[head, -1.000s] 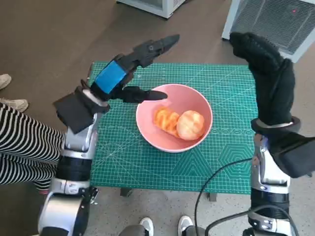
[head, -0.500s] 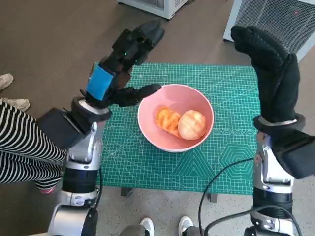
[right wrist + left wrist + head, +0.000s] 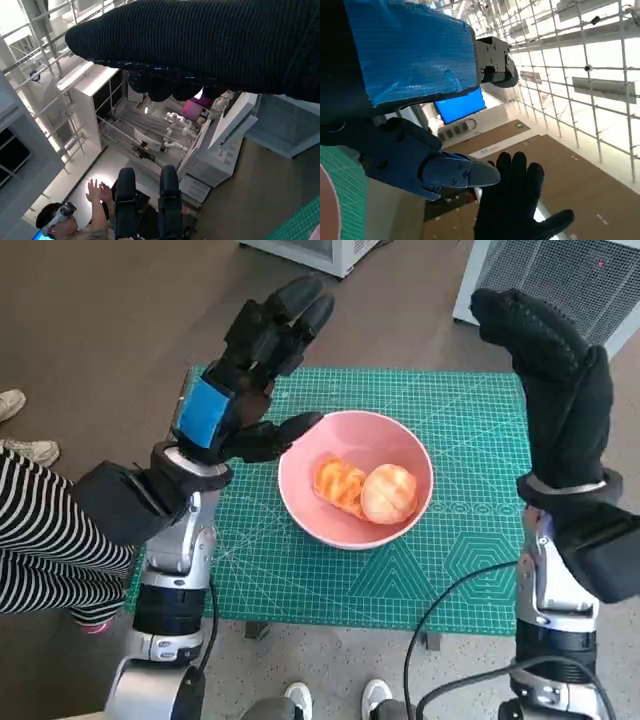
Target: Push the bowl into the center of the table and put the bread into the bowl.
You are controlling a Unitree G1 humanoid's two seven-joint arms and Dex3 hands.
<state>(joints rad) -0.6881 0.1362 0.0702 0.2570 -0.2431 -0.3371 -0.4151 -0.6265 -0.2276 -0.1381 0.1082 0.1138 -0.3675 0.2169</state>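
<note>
pink bowl [image 3: 356, 492] near the middle of the green cutting mat [image 3: 300, 570] covering the table, a little closer to the far edge than to the near one. inside it two pieces of bread, touching: a ridged orange-brown piece [image 3: 338, 483] on the side toward the left edge, a rounder pale golden roll [image 3: 388, 493] on the side toward the right edge.

raised above the far left corner, left hand [image 3: 240, 380], blue tape across its back, fingers spread and pointing away past the far edge, holding nothing; thumb reaching toward the bowl's rim, tip just beside it, contact impossible to judge. in the left wrist view, the same hand [image 3: 410, 100] large and close, one black finger [image 3: 460, 172] stretched out, with the gloved hand visible beyond.

lifted above the far right corner, right hand [image 3: 555, 380] in its black knitted glove, fingers extended and together, nothing in it, well apart from the bowl. in the right wrist view, glove [image 3: 210, 45] as a dark band across the top, and a person [image 3: 75, 220] with raised hands low in the frame.

striped trouser legs [image 3: 40, 540] beside the left edge.
</note>
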